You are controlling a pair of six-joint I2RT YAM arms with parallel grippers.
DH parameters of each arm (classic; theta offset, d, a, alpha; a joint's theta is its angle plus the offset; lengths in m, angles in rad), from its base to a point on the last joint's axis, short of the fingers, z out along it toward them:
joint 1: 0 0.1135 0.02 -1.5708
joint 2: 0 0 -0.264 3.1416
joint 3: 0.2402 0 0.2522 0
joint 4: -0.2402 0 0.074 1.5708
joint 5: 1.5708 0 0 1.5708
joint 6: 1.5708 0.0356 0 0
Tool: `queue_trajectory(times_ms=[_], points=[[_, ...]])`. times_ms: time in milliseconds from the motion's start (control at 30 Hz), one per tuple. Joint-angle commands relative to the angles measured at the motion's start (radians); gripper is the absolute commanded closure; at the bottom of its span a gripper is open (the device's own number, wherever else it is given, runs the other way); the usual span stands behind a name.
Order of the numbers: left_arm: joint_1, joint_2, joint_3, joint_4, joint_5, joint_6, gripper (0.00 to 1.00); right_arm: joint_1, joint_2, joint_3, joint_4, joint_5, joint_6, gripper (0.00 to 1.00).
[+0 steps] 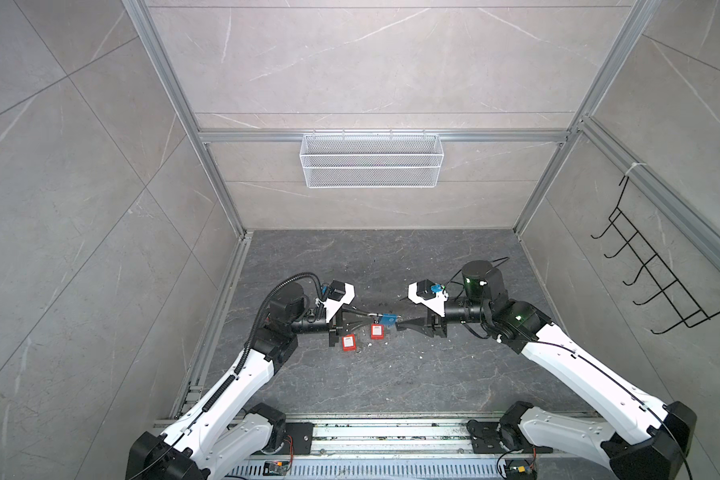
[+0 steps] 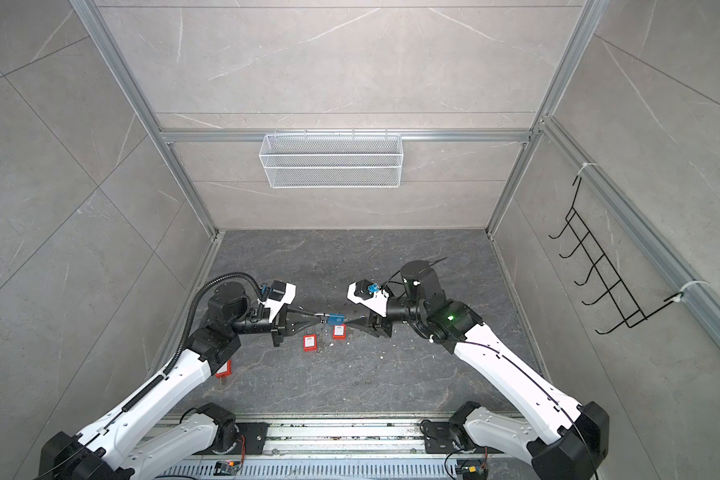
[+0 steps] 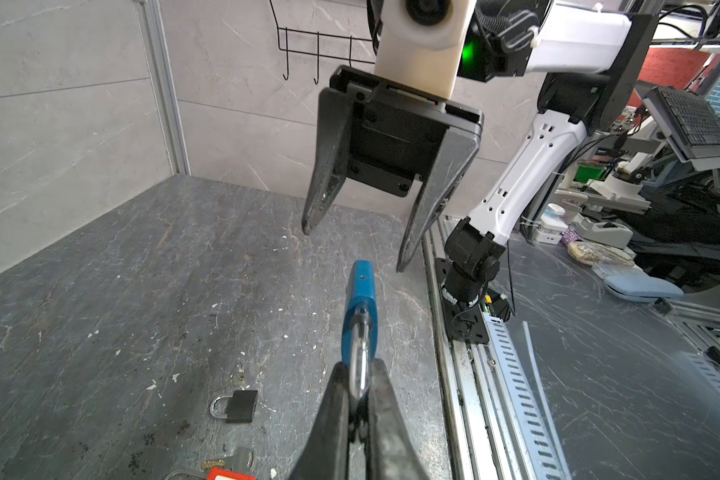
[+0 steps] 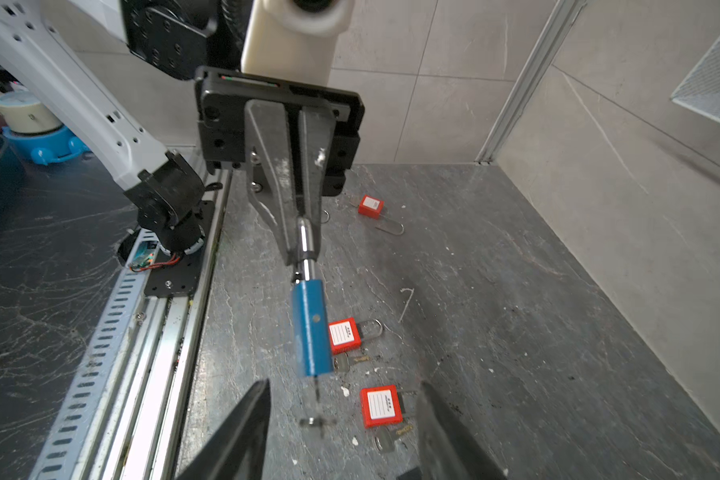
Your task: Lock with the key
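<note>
A blue padlock [image 1: 388, 320] [image 2: 336, 319] hangs in the air between the two arms. My left gripper [image 3: 358, 370] [image 1: 371, 318] is shut on its silver shackle [image 4: 304, 241]. My right gripper [image 4: 344, 386] [image 3: 353, 248] stands open at the lock body's [image 4: 312, 328] far end, fingers spread either side and touching nothing. A small blurred key [image 4: 316, 422] shows just off the lock's bottom end, between the open fingers. Whether its blade sits in the keyhole I cannot tell.
Red padlocks [image 1: 348, 344] [image 1: 376, 331] with keys [image 4: 385, 440] lie on the grey floor under the grippers, another [image 4: 370, 206] beyond. A black padlock [image 3: 242, 406] lies nearby. A wire basket [image 1: 371, 160] hangs on the back wall, a hook rack [image 1: 657, 270] on the right wall.
</note>
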Motion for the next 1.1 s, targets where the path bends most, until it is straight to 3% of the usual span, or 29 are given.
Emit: queue_trajectory(times_ms=[0, 433, 700, 867, 1067], points=[[0.003, 0.007, 0.058, 0.115, 0.057, -0.067, 1.0, -0.002, 0.002, -0.046, 0.102, -0.111, 0.095, 0.44], [-0.027, 0.013, 0.077, 0.115, 0.063, -0.074, 1.0, -0.001, 0.009, -0.079, 0.205, -0.159, 0.14, 0.54], [-0.041, 0.009, 0.085, 0.118, 0.04, -0.067, 1.0, -0.002, 0.039, -0.059, 0.177, -0.189, 0.134, 0.67], [-0.043, 0.008, 0.082, 0.116, 0.037, -0.066, 1.0, -0.002, 0.027, -0.059, 0.184, -0.183, 0.132, 0.83], [-0.08, 0.009, 0.078, 0.05, -0.004, 0.007, 1.0, -0.001, 0.019, -0.042, 0.18, -0.197, 0.139, 0.95]])
